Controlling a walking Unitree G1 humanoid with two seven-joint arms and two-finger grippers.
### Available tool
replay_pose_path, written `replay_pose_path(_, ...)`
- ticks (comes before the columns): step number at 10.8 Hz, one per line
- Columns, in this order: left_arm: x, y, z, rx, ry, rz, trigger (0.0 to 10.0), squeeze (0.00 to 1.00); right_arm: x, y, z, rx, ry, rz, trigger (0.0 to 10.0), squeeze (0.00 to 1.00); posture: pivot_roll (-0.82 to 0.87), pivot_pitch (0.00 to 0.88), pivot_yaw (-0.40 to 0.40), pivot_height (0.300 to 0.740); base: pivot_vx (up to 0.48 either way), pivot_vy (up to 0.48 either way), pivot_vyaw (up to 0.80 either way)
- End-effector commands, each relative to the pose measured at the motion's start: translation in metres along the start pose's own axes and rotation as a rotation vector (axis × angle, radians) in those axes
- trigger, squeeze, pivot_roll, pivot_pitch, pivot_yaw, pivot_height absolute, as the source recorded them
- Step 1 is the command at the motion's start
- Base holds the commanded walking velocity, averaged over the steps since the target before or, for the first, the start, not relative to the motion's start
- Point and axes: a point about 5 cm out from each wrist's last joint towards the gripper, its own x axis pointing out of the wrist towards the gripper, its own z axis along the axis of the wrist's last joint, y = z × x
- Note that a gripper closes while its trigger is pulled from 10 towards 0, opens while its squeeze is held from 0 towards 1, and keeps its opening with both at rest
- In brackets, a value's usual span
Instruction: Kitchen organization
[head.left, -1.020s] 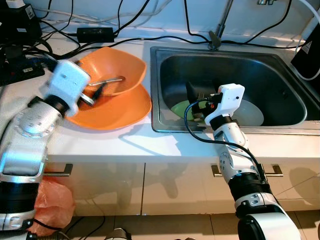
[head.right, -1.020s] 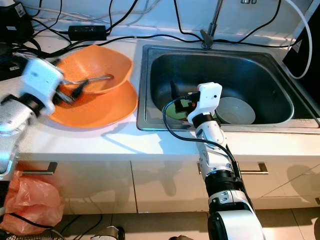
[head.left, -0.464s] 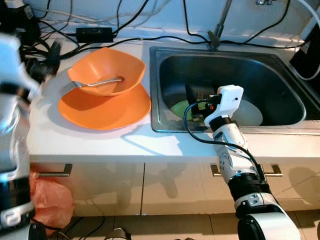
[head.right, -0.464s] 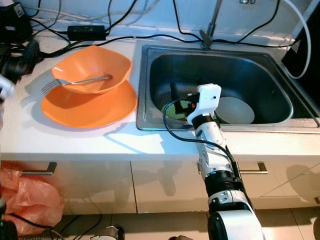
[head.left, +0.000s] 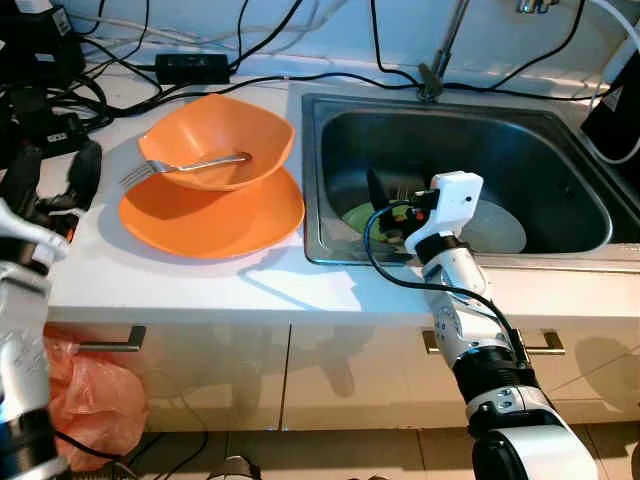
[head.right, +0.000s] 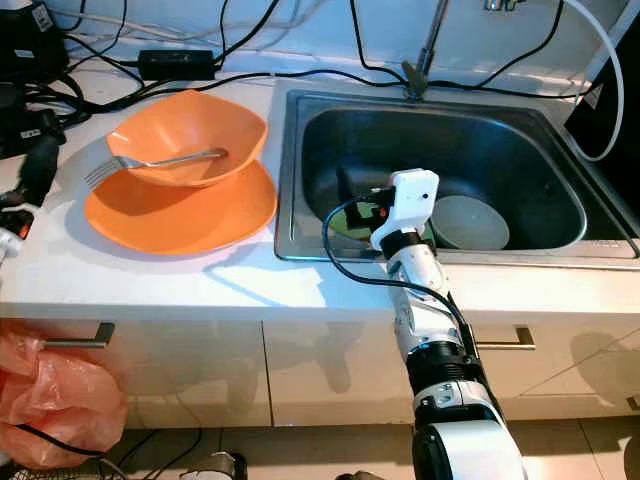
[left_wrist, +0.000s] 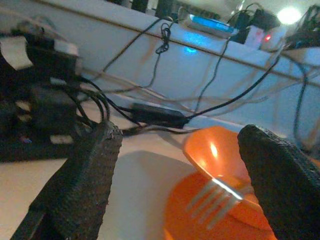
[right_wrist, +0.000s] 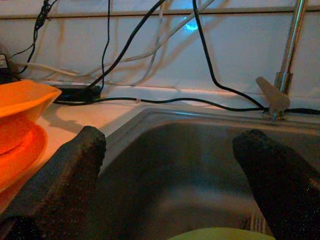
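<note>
The fork (head.left: 185, 165) lies in the orange bowl (head.left: 218, 152) near the open, empty left hand (head.left: 55, 180).

Fork (head.left: 190, 165) in bowl (head.left: 218, 152), left of sink (head.left: 560, 135)

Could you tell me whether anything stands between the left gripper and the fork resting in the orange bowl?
Nothing visible does. The left gripper is open, with bare counter ahead of it up to the fork, whose tines overhang the orange bowl toward it.

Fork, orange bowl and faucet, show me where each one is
Fork (head.left: 190, 165), left eye view, middle of its handle.
Orange bowl (head.left: 255, 125), left eye view, inner wall near the back rim.
Faucet (head.right: 428, 45), right eye view, its upright pipe.
</note>
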Motion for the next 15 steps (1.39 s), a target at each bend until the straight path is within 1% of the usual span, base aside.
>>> replay_pose_path(1,-0.004,-0.003,-0.001,-0.06,0.005,-0.039,10.0,0.0,0.0,-0.001,-0.001,-0.003,0.007,0.004,10.0,0.0,0.12,0.091,-0.082,0.74,0.0,0.0,0.0)
replay_pose_path(2,-0.009,-0.005,-0.009,-0.121,0.037,-0.061,10.0,0.0,0.0,-0.001,-0.001,-0.002,0.007,0.003,10.0,0.0,0.11,0.09,-0.081,0.74,0.0,0.0,0.0)
replay_pose_path(3,-0.01,-0.007,-0.016,-0.128,0.067,-0.06,10.0,0.0,0.0,-0.002,-0.001,-0.003,0.006,0.002,10.0,0.0,0.11,0.09,-0.081,0.74,0.0,0.0,0.0)
replay_pose_path(5,-0.007,-0.017,-0.022,-0.178,0.082,-0.082,10.0,0.0,0.0,-0.002,0.0,-0.004,0.006,0.002,10.0,0.0,0.11,0.091,-0.082,0.74,0.0,0.0,0.0)
replay_pose_path(9,0.003,-0.032,-0.031,-0.221,0.105,-0.119,10.0,0.0,-0.001,-0.002,-0.001,-0.005,0.006,0.001,10.0,0.0,0.1,0.089,-0.077,0.74,0.0,0.0,0.0)
replay_pose_path(12,0.012,-0.036,-0.035,-0.256,0.09,-0.085,10.0,0.0,-0.001,-0.004,0.0,-0.008,0.004,-0.004,10.0,0.0,0.1,0.087,-0.076,0.74,0.0,0.0,0.0)
replay_pose_path(13,0.016,-0.036,-0.033,-0.27,0.061,-0.064,10.0,0.0,-0.001,-0.003,0.0,-0.008,0.004,-0.002,10.0,0.0,0.1,0.085,-0.076,0.74,0.0,0.0,0.0)
replay_pose_path(15,0.021,-0.033,-0.032,-0.289,0.032,-0.01,10.0,0.0,-0.001,-0.004,0.0,-0.009,0.003,-0.004,10.0,0.0,0.09,0.083,-0.073,0.74,0.0,0.0,0.0)
